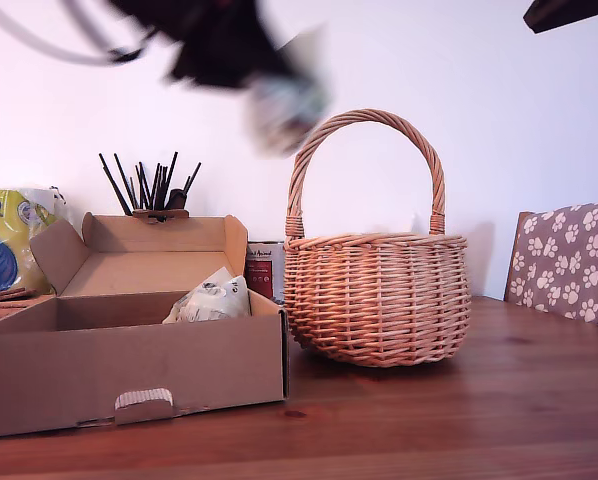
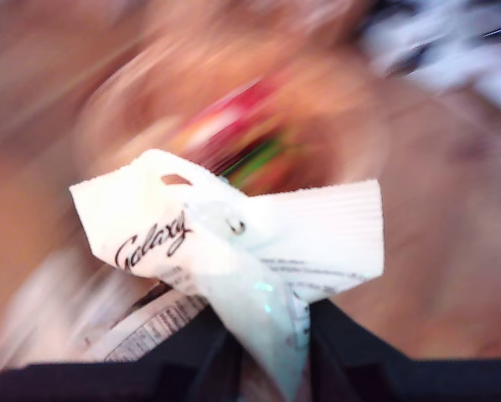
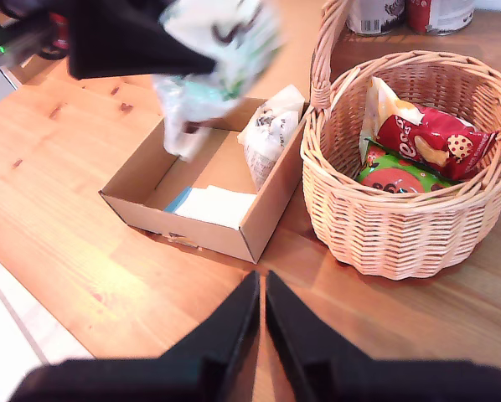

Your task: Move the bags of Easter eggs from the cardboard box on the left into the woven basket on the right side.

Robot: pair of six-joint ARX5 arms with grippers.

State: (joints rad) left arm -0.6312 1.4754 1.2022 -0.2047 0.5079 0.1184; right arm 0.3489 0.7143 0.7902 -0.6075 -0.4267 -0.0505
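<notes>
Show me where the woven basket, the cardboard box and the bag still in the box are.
woven basket [image 1: 376, 300]: exterior view, front of woven wall.
cardboard box [image 1: 129, 365]: exterior view, front wall above tab slot.
bag in the box [image 1: 214, 298]: exterior view, crinkled part above the rim.

The word "Galaxy" is printed in dark script on the white crimped top of the bag of Easter eggs [image 2: 234, 243] seen in the first wrist view. Fine print lower on that bag is too blurred to be read. No other lettering can be made out.
</notes>
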